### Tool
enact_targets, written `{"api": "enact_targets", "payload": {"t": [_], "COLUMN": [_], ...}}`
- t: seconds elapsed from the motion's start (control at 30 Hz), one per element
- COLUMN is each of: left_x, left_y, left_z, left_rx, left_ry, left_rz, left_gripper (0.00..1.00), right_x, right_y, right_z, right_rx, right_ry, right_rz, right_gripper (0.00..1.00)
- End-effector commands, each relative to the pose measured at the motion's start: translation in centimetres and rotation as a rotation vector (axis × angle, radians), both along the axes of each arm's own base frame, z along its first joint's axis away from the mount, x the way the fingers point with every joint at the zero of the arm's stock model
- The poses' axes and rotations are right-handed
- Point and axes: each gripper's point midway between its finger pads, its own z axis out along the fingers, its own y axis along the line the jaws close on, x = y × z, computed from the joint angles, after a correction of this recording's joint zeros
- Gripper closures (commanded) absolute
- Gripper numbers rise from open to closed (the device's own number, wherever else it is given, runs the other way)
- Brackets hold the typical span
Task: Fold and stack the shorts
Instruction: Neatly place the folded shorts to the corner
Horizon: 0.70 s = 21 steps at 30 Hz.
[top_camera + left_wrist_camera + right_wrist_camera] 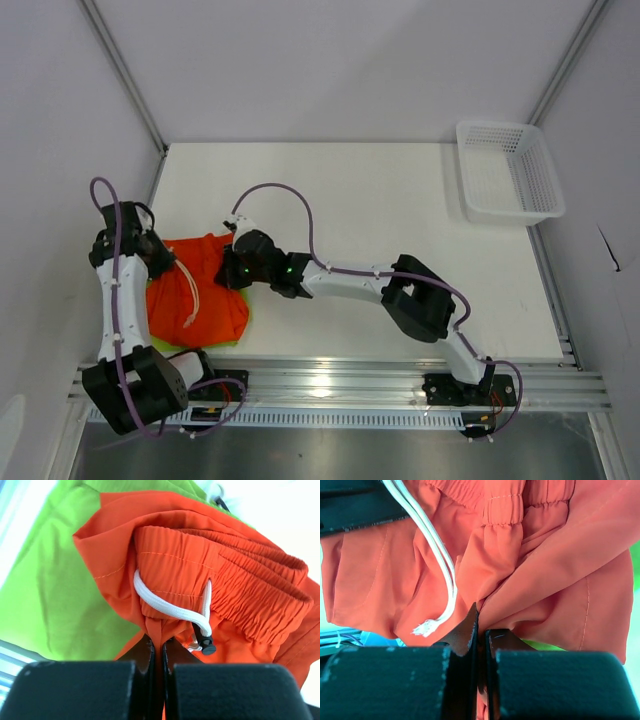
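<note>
Two pairs of shorts at the near left of the bench; the orange shorts are held up by both my hands over the green shorts, and from overhead the green is only a lime sliver at the near edge. The white mesh basket stands at the far right corner, well apart; both pairs are outside it.

Over to my left wrist view: far more green here, spread flat under the orange; the gathered elastic waistband shows clearly, with the white drawstring looping across it to a small dark tip. My right wrist view gives the cord as two strands hanging down to a frayed end, and just a trace of green behind the orange folds.

My left hand is clenched, fingers pressed together on a fold of orange cloth just below the drawstring; my right hand is clenched too, pinching a ridge of orange fabric on the other side.
</note>
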Motion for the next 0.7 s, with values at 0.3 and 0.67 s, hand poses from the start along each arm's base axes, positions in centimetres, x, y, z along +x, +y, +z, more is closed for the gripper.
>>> {"api": "enact_targets", "payload": {"t": [0.3, 0.67], "left_x": [1.6, 2.6], "left_y": [3.9, 5.2], "left_z": [1.7, -0.7], "left_rx": [0.055, 0.075], "left_ry": [-0.077, -0.027], "left_rz": [0.075, 0.086], "left_gripper": [1.0, 0.87], "right_x": [-1.9, -1.6], "right_y": [3.4, 1.8], "right_z": [3.1, -0.4], "right_rx": [0.122, 0.092], "right_ry": [-0.084, -0.104], "right_rz": [-0.01, -0.071], "right_gripper": [1.0, 1.0]}}
